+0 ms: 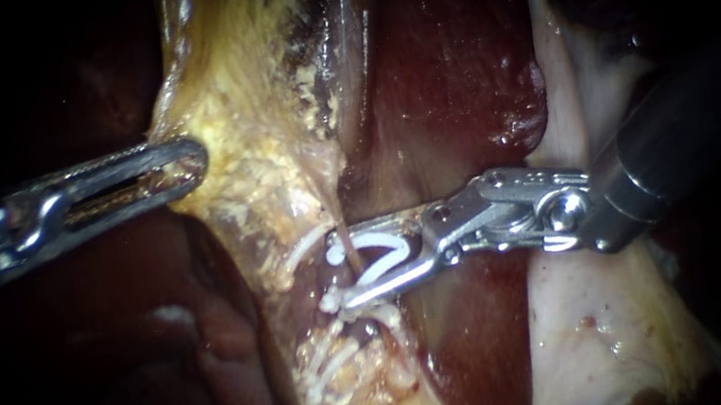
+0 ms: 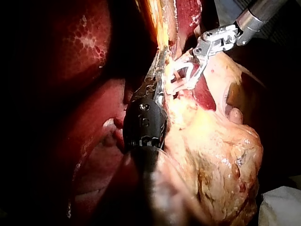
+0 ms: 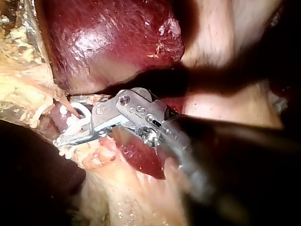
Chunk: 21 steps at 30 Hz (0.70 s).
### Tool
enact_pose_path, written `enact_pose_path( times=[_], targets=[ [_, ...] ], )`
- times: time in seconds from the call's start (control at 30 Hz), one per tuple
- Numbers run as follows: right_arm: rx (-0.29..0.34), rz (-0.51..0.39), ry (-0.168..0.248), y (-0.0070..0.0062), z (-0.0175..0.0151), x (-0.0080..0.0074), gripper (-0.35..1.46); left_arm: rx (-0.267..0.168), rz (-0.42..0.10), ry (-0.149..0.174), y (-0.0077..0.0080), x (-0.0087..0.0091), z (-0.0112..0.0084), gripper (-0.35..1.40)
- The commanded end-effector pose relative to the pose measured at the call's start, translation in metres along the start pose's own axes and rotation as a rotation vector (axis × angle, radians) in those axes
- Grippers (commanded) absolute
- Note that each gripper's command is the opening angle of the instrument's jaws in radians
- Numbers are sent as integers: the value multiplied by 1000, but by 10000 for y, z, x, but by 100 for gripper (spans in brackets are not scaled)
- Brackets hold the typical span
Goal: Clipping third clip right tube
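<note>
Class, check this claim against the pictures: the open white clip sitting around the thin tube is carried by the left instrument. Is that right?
Not quite: it is the right instrument, its shaft entering from the right, that carries the open white clip around the thin tube. The endoscope view shows this.
</note>
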Motion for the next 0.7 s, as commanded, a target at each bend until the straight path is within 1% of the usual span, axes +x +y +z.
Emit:
enact_pose_path(
  times=[0.03, 0.13, 0.3, 0.4, 0.53, 0.63, 0.7],
  targets=[
    [19, 6, 3, 0, 2, 0, 56, -1, 0, 0, 1, 1, 1, -35],
    [48, 25, 12, 0, 7, 1, 55, -1, 0, 0, 3, 1, 2, -35],
    [86, 48, 12, 0, 13, 1, 55, -6, 0, -2, 9, 1, 3, -35],
    [112, 72, 20, 0, 15, -1, 55, -10, 1, -4, 17, 2, 5, -35],
    [143, 94, 19, -1, 17, -3, 55, -12, -10, -4, 29, 2, 9, -35],
    [161, 103, 32, 0, 19, -2, 54, -11, -15, -4, 34, 3, 11, -35],
    [166, 109, 43, 1, 22, -1, 54, -11, -15, -4, 34, 3, 11, -35]
  ],
)
